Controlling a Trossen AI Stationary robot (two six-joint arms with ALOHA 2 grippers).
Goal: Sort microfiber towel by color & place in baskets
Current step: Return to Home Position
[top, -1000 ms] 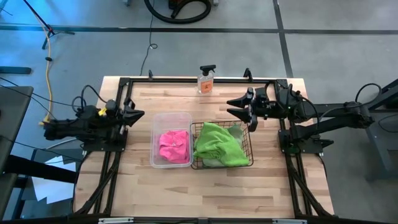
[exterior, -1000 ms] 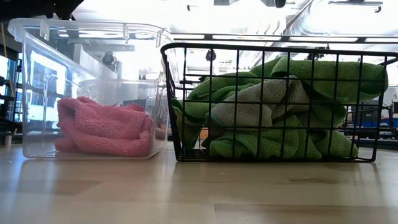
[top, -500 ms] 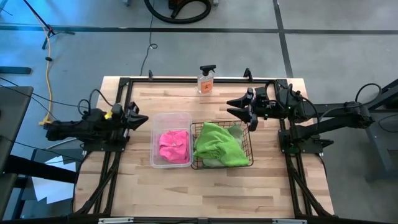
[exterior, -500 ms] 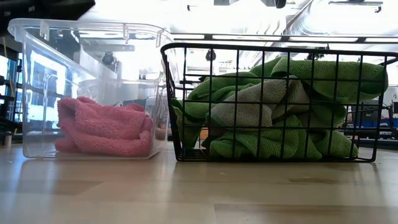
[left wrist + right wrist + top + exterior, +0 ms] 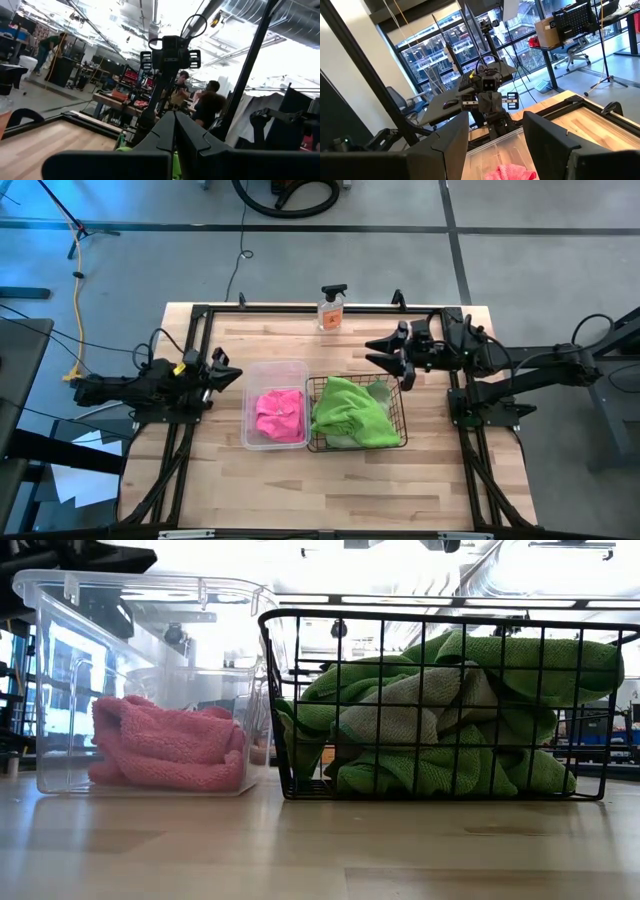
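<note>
A pink towel lies bunched on the floor of the clear plastic tub. Green towels fill the black wire-mesh basket to the tub's right. In the low view a pale grey towel shows among the green ones. My left gripper hovers just left of the tub's far left corner, shut and holding nothing; its fingers meet in the left wrist view. My right gripper hangs open above the table beyond the basket's far edge, its fingers apart in the right wrist view.
A small spray bottle stands at the table's far edge, beyond the tub. Black frame rails run along the table's left and right sides. People stand in the room beyond the table. Bare wood lies in front of both containers.
My left arm has swung a little toward the table's near edge and toward the tub. In the low view its dark gripper has come lower above the tub's left corner. The right arm and the towels have stayed put.
</note>
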